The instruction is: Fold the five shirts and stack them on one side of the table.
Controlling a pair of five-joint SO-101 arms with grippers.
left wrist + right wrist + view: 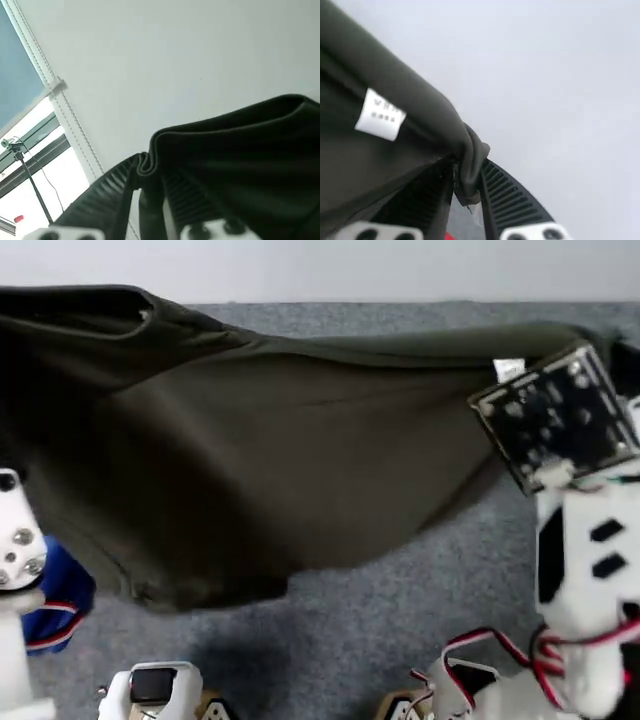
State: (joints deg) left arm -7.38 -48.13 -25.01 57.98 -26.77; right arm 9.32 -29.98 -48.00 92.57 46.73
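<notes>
Label (380,120) sits on olive shirt (280,440) beside right tool (467,172), print seemingly unreadable.

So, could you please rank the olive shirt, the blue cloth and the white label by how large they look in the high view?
1. olive shirt: by far the largest, though held up nearer the camera.
2. blue cloth: small, and partly covered by an arm, so only its visible part counts.
3. white label: the smallest.
</notes>
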